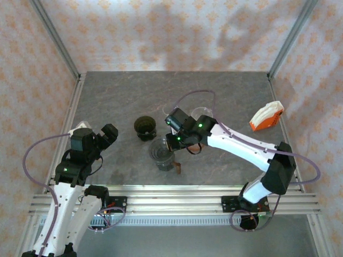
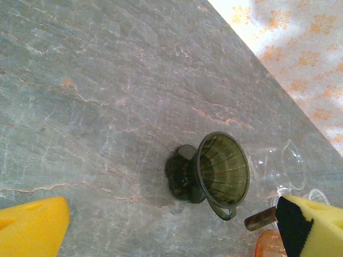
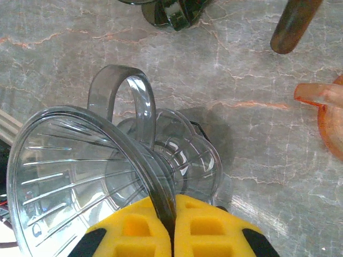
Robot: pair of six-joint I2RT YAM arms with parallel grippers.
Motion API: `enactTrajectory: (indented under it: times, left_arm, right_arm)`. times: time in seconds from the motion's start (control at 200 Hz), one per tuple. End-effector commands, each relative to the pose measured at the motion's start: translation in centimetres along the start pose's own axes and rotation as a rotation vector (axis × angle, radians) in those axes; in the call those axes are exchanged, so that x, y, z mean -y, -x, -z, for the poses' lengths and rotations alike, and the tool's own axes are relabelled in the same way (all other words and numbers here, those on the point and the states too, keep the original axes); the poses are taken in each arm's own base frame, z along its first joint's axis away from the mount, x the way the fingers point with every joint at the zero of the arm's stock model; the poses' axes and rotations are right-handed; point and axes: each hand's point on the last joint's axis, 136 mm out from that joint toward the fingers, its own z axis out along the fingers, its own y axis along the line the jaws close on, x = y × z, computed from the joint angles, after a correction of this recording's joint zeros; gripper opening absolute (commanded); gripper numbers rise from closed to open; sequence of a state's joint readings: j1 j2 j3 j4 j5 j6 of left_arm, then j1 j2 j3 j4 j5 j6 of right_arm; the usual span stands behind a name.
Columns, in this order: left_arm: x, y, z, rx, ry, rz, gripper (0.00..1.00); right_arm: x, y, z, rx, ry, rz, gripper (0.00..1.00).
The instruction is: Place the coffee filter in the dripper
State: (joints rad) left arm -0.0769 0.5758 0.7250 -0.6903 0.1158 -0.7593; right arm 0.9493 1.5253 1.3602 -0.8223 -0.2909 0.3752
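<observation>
A: Where's the dripper?
B: The clear dripper (image 3: 80, 166) is in your right tool (image 3: 172, 210), about mid-tabletop (image 1: 225, 91), toward the near edge. The tool is clamped tight on the rim, one pad inside the cone and one outside. In the wrist view the handle loop points up. I can't tell whether its base touches the tabletop.
A: Filter?
B: Can't make one out. The cone shows bare ribs. An orange-and-white pack (image 1: 266, 116) sits at your far right, well apart from the drippers. What's in it, can't tell.
A: Second dripper?
B: The dark dripper (image 2: 220, 170) is upright, just beside the clear one, on its left and farther from you. Its ribs are bare too. Touching or not, can't tell.
A: Left side?
B: Your left tool (image 1: 109, 134) has its jaws spread wide and grips nothing. It's left of the dark dripper, facing it, near but not in contact.
A: Anything else close by?
B: A brown handle (image 1: 177, 167) lies just right of the clear dripper on the near side. An orange piece (image 3: 327, 118), translucent, is next to it under your right arm. Whether those two are joined, can't tell.
</observation>
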Motion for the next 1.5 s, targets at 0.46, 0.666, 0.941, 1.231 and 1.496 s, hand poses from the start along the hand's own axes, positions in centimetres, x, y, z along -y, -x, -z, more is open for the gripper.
enactTrajectory:
  times: [0.46,0.666,0.941,1.231,1.496]
  left_arm:
    - [0.1,-0.3,-0.7,-0.010,-0.012,0.005,1.00]
    - [0.3,-0.3,-0.7,-0.013,-0.019,0.008,1.00]
    - [0.2,-0.6,-1.0,-0.024,-0.015,0.011,1.00]
    - [1.7,-1.5,-1.6,-0.072,-0.103,-0.006,0.99]
    - [2.6,-6.3,-4.2,-0.194,-0.143,-0.004,0.99]
  right_arm:
    - [0.3,0.3,0.6,0.051,0.048,-0.063,0.00]
    - [0.7,0.0,0.5,0.047,0.036,-0.074,0.01]
    - [1.1,-0.1,0.6,0.061,0.030,-0.100,0.47]
    - [4.9,1.8,4.4,0.252,-0.142,-0.153,0.71]
    - [15.9,3.3,9.1,0.467,-0.294,-0.452,0.71]
